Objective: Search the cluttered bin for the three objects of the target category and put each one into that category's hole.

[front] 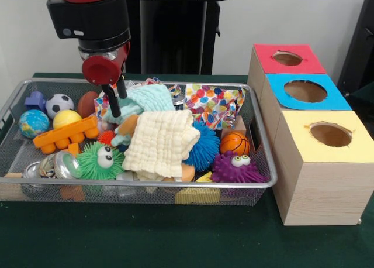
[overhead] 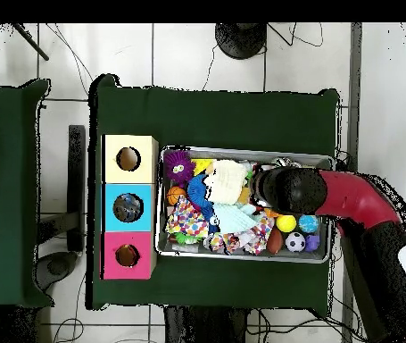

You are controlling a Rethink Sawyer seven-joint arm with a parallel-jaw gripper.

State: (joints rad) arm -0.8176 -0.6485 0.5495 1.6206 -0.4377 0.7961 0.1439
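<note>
The wire-mesh bin [front: 146, 185] lies on the green table, full of toys; it also shows in the overhead view [overhead: 246, 149]. My gripper [front: 120, 104] hangs over the bin's far left part, open, its black fingers [front: 113, 104] down at a teal cloth [front: 146, 99] and a patterned cloth. Nothing is between them. A tan piece [front: 128, 125] shows between the teal cloth and the cream cloth [front: 160, 142]; I cannot tell if it is a plush animal. No plush animal shows clearly. The red-topped box's hole [front: 287, 58] is at the far right, empty, also in the overhead view [overhead: 128, 255].
Blue-topped [front: 305, 91] and yellow-topped [front: 330, 134] boxes stand in front of the red one. In the bin lie a green spiky ball [front: 99, 160], a purple one [front: 236, 167], a blue one [front: 204, 148], an orange brick [front: 64, 134], a small basketball [front: 235, 143] and a dotted cloth [front: 213, 104].
</note>
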